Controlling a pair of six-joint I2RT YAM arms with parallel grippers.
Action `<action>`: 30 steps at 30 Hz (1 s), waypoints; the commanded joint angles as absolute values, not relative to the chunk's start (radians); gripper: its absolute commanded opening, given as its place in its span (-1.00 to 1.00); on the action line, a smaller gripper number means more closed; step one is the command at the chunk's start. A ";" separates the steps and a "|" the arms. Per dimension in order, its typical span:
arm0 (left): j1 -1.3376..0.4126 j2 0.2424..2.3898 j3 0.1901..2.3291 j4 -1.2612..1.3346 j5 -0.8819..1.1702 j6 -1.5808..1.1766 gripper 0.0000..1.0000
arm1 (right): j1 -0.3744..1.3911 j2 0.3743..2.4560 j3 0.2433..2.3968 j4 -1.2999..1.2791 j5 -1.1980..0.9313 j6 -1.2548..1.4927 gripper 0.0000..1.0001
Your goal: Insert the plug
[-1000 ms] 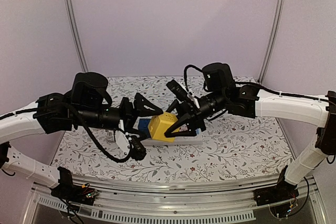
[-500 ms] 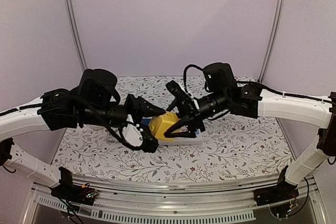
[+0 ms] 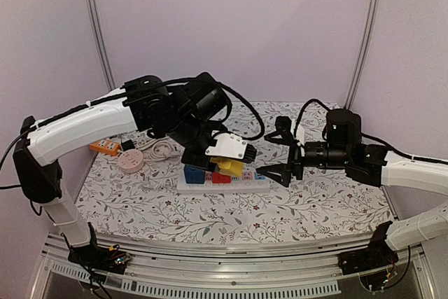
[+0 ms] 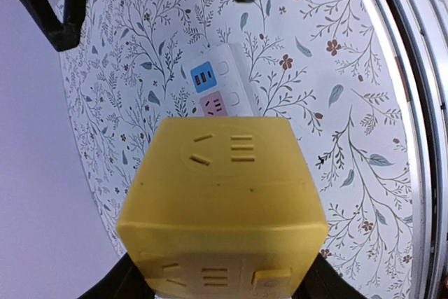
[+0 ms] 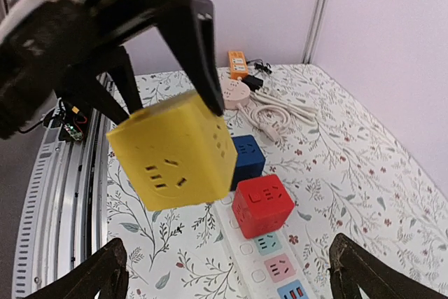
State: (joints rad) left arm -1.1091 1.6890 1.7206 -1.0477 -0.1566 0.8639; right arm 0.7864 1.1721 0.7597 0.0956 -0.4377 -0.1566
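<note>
My left gripper (image 3: 225, 161) is shut on a yellow cube plug (image 3: 229, 167) and holds it above the white power strip (image 3: 238, 185), over its middle sockets. In the left wrist view the yellow cube (image 4: 220, 201) fills the lower frame between my fingers, with the strip's blue and pink sockets (image 4: 212, 92) beyond it. A blue cube (image 5: 246, 159) and a red cube (image 5: 262, 204) sit plugged in the strip (image 5: 276, 271). My right gripper (image 3: 278, 150) is open and empty, to the right of the yellow cube (image 5: 171, 148), apart from it.
An orange power strip (image 3: 103, 146), a round pink socket (image 3: 130, 162) and a coiled white cable (image 3: 159, 148) lie at the back left of the floral table. The metal rail (image 3: 231, 271) runs along the near edge.
The yellow cube has passed from my right gripper to my left one. The right gripper let go, opened and drew back to the right. The left gripper came down and swung over the strip.
</note>
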 commanded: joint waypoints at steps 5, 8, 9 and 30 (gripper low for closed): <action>-1.089 1.768 1.880 -1.264 -0.048 0.583 -1.00 | 0.863 1.321 0.723 0.580 -0.483 -0.362 0.98; -1.089 1.763 1.901 -1.270 -0.046 0.548 -1.00 | 0.877 1.417 0.737 0.666 -0.535 -0.315 0.98; -1.089 1.760 1.909 -1.270 -0.041 0.537 -1.00 | 0.882 1.445 0.740 0.682 -0.555 -0.304 0.98; -1.077 1.719 1.963 -1.248 0.039 0.505 -1.00 | 0.916 1.630 0.738 0.959 -0.564 -0.120 0.55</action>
